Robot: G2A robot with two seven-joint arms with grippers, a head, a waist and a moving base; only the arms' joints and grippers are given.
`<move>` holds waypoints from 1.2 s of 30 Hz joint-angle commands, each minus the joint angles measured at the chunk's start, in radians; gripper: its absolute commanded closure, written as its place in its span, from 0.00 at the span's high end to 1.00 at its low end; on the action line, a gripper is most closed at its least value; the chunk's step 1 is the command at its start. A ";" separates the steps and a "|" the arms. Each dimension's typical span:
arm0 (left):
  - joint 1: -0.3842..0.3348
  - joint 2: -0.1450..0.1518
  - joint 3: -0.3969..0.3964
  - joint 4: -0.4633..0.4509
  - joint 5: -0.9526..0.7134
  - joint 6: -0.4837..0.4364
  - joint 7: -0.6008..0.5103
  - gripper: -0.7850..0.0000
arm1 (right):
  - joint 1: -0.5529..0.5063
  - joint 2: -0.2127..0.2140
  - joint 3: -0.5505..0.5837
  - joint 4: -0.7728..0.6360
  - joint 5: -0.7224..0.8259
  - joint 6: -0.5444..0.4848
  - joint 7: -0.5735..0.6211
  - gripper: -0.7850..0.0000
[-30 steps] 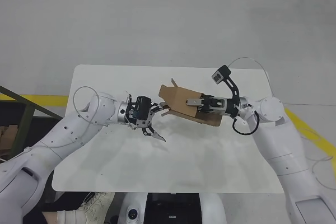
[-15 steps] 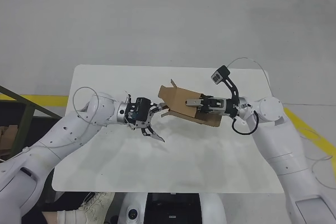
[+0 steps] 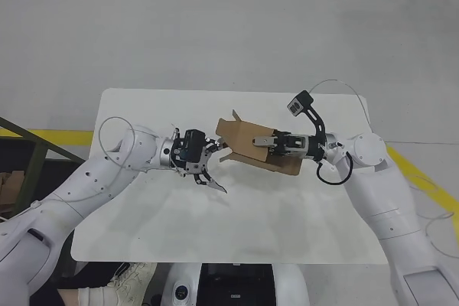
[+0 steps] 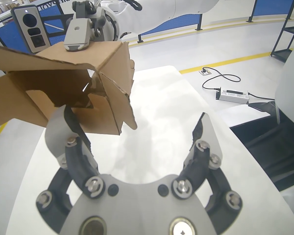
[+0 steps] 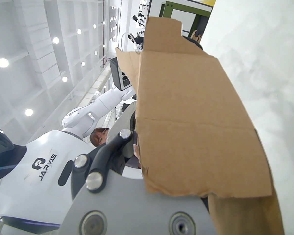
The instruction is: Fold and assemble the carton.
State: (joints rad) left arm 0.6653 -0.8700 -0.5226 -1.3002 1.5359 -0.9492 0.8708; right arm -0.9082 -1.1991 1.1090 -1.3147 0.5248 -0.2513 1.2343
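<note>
While right jaws clamp carton [image 3: 239, 145], left jaws gape (wrist view).

carton [image 3: 256, 145] over table [image 3: 291, 222] | left claw [image 3: 222, 167] at its left end | right claw [image 3: 262, 142] at its right

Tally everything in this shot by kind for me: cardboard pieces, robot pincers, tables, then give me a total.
carton: 1
pincers: 2 (left pincer open, right pincer shut on the carton)
table: 1
Total: 4
</note>
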 commanded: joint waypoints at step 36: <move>-0.001 0.010 -0.004 0.001 -0.116 -0.030 -0.030 0.47 | 0.010 0.002 -0.021 0.007 0.009 -0.004 0.007 0.00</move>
State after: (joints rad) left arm 0.6645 -0.8600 -0.5261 -1.2999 1.4221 -0.9787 0.8415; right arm -0.8983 -1.1971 1.0886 -1.3081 0.5330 -0.2551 1.2407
